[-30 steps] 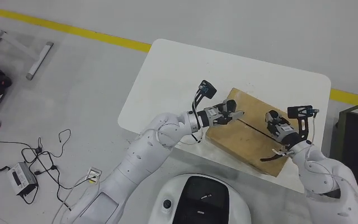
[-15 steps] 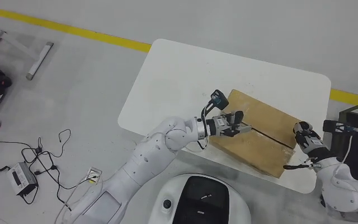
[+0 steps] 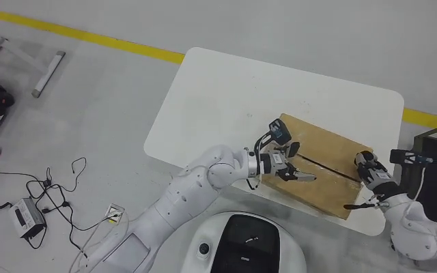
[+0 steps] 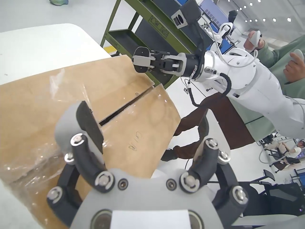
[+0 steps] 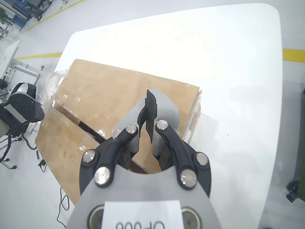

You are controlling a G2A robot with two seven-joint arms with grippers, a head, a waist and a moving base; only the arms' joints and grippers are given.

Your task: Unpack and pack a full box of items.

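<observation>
The box (image 3: 321, 147) looks stiff, its tape slick, so take a flap edge at the seam; left gripper (image 4: 146, 120) gapes empty, right gripper (image 5: 147, 110) pinched together, empty.

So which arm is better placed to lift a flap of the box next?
Left. The left hand is open over the box beside the gap between its flaps, probably ready to catch an edge. The right hand is shut, at the box's end.
</observation>
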